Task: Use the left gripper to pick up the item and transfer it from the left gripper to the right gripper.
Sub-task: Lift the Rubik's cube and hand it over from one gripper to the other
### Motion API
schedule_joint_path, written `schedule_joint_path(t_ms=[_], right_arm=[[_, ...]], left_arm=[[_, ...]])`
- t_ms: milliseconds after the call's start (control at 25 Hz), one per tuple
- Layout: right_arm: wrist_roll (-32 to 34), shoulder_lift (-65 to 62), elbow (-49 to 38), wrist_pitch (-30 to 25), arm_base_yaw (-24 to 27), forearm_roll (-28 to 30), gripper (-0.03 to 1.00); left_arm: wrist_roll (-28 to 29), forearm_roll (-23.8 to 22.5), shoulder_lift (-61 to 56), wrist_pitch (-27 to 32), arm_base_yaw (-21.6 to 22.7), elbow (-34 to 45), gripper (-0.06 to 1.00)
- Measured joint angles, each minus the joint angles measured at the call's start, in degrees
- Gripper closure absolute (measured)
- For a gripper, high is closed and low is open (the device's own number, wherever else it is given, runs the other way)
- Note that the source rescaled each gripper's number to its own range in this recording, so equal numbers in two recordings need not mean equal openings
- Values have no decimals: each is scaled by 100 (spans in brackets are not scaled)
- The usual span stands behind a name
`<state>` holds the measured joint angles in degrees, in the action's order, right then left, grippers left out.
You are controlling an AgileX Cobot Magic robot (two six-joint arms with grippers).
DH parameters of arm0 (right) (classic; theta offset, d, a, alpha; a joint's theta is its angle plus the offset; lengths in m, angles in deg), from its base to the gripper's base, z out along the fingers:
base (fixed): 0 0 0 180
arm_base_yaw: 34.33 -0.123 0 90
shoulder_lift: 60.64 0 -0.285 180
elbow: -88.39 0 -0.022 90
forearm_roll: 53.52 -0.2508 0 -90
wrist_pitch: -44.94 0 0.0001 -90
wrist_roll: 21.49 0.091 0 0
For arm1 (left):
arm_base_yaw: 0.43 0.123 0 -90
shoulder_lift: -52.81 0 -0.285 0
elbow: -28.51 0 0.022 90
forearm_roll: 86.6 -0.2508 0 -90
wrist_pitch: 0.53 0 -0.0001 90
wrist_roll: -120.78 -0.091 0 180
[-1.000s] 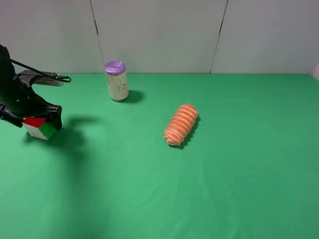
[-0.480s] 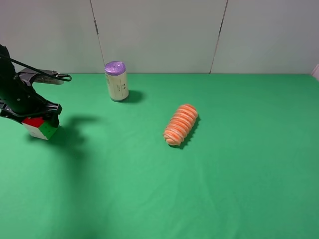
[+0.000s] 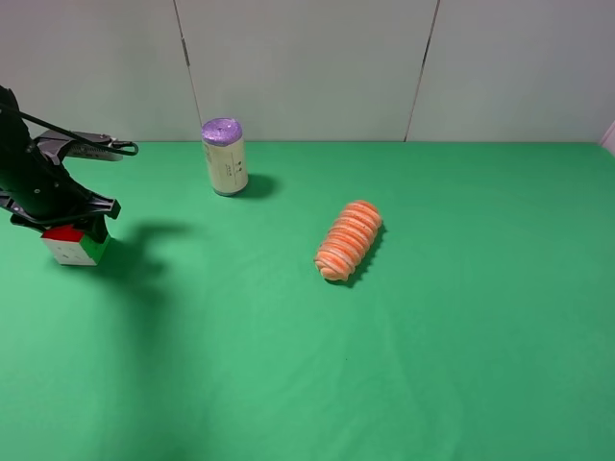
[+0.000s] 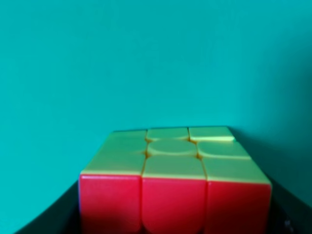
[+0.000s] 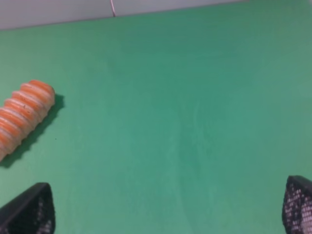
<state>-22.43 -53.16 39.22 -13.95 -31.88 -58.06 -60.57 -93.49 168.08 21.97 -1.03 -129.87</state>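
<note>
The item, red face up, is seen at the far left of the green cloth, seemingly clamped between the jaws of the left gripper, while the right gripper is held with jaws wide apart high over the table, well away from the orange ribbed roll.

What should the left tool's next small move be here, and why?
Probably lift straight up. The left tool seems closed on the cube, whose base looks to rest on the green cloth, and the open right tool holds nothing, so the handover cannot start yet.
</note>
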Motion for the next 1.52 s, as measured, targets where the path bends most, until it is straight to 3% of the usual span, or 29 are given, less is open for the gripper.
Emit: schedule_joint_path(t_ms=[160, 360, 800, 1040, 1280, 1520], right_arm=[[0, 0, 0, 0, 0, 0, -3], [0, 0, 0, 0, 0, 0, -3], [0, 0, 0, 0, 0, 0, -3], [0, 0, 0, 0, 0, 0, -3], [0, 0, 0, 0, 0, 0, -3], [0, 0, 0, 0, 0, 0, -3]], left_arm=[[0, 0, -6, 64, 0, -142, 94], [41, 47, -297, 667, 0, -365, 94], [20, 923, -1587, 1729, 0, -396, 94], [-384, 1628, -2153, 2249, 0, -396, 94], [-956, 2720, -2291, 2743, -42, -396, 94], [-1365, 3450, -2291, 2720, -638, -396, 94]])
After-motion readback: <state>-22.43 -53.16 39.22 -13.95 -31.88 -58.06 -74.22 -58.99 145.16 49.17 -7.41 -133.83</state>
